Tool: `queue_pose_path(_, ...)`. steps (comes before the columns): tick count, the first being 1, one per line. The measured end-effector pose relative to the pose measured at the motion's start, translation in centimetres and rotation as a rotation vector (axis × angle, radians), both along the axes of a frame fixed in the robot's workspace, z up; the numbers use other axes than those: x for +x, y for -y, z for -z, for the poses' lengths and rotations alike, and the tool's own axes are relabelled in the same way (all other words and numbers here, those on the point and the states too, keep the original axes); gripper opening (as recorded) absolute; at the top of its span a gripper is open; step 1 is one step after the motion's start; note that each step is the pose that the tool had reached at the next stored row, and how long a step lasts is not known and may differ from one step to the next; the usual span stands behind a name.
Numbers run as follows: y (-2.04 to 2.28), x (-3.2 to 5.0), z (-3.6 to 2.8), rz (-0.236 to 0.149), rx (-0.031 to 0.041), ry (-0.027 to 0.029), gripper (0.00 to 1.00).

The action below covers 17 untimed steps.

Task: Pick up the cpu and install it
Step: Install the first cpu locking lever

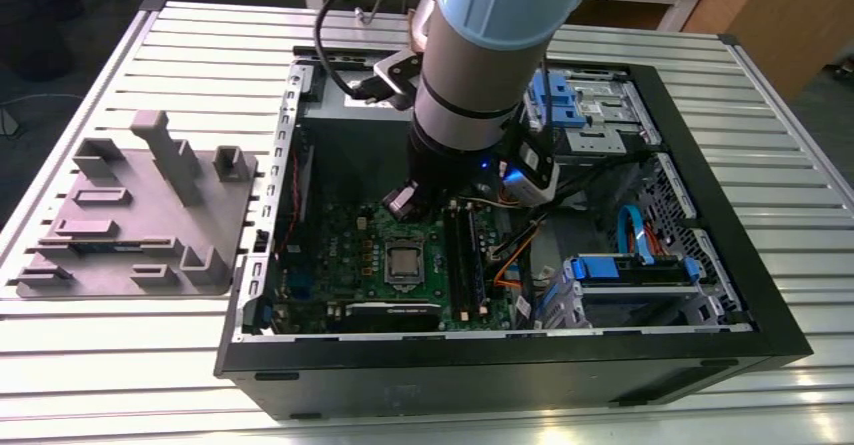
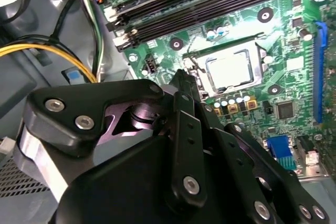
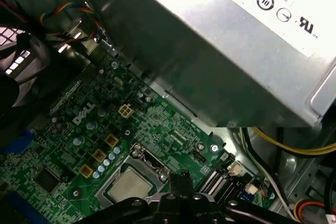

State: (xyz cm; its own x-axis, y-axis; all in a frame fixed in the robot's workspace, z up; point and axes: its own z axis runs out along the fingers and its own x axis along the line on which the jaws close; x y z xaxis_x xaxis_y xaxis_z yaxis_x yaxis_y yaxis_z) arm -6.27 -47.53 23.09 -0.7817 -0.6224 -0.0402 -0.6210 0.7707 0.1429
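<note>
One cpu (image 1: 404, 261) lies flat in the middle of a green board (image 1: 340, 265), its pale silver-grey metal top facing up. It is seated inside a single silvery socket frame (image 1: 404, 240), low in the centre of the exterior view. The chip is square, so no side reads as the longer. In the exterior view its edges run in line with the board's own edges. In the second wrist view the cpu (image 2: 229, 69) sits right of centre, turned slightly askew in the frame. In the first wrist view the cpu (image 3: 128, 186) lies near the bottom edge.

The one arm's gripper (image 1: 404, 205) hangs just above the board, a little above the cpu in the exterior view and clear of it. In both wrist views its black fingers (image 2: 180, 85) come to a single tip, drawn together with nothing between them.

Long black memory slots (image 2: 210, 3) run beside the socket. A grey, labelled metal box (image 3: 236, 51) fills the upper right of the first wrist view. The board lies in one open black computer case (image 1: 534, 365) on a ribbed metal bench (image 1: 134, 365). One grey moulded tray (image 1: 134, 215) with upright blocks lies at the exterior view's left.
</note>
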Motion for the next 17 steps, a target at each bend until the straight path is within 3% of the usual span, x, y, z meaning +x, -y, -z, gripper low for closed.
queue_pose_path(7, 0.14, 0.0, 0.03, 0.004, -0.007, -0.0003, 0.1)
queue_pose_path(17, 1.48, 0.0, 0.25, 0.019, -0.0125, -0.0003, 0.1)
